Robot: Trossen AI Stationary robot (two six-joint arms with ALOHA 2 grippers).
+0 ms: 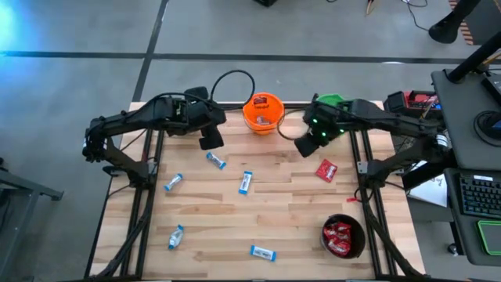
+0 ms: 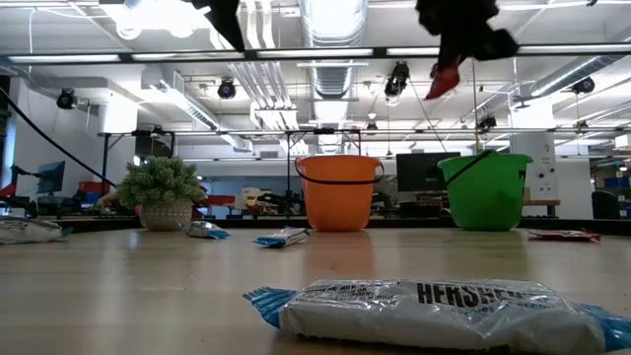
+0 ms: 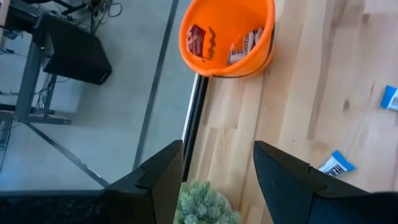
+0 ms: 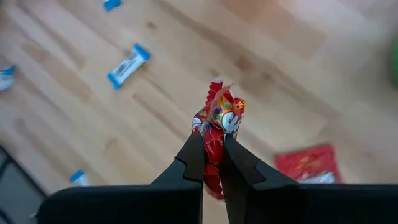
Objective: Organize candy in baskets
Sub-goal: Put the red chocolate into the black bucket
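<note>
My right gripper point(image 4: 213, 142) is shut on a red crinkly candy packet point(image 4: 217, 112) and hangs high over the table's far middle point(image 1: 304, 145), between the orange basket point(image 1: 263, 113) and the green basket point(image 1: 332, 100). The orange basket holds a few candies point(image 3: 242, 45). Near the right front corner stands the black basket point(image 1: 343, 236), holding red packets. My left gripper point(image 3: 217, 152) is open and holds nothing, raised left of the orange basket point(image 1: 210, 139). Several blue-and-white bars point(image 1: 246, 182) and one more red packet point(image 1: 326, 169) lie flat on the table. My right gripper pinches the red packet between its two fingers point(image 4: 198, 155), which slant downward. One end of the packet point(image 4: 219, 102) sticks out past the fingertips, crumpled. In the low view the packet point(image 2: 446, 77) hangs tilted below the gripper, lifted well clear of the table.
A small potted plant point(image 2: 163, 192) stands at the far left, just under my left gripper point(image 3: 205, 205). A blue-and-white bar point(image 2: 434, 311) lies close to the table's near edge. The wooden top between the scattered bars is bare point(image 1: 290, 211).
</note>
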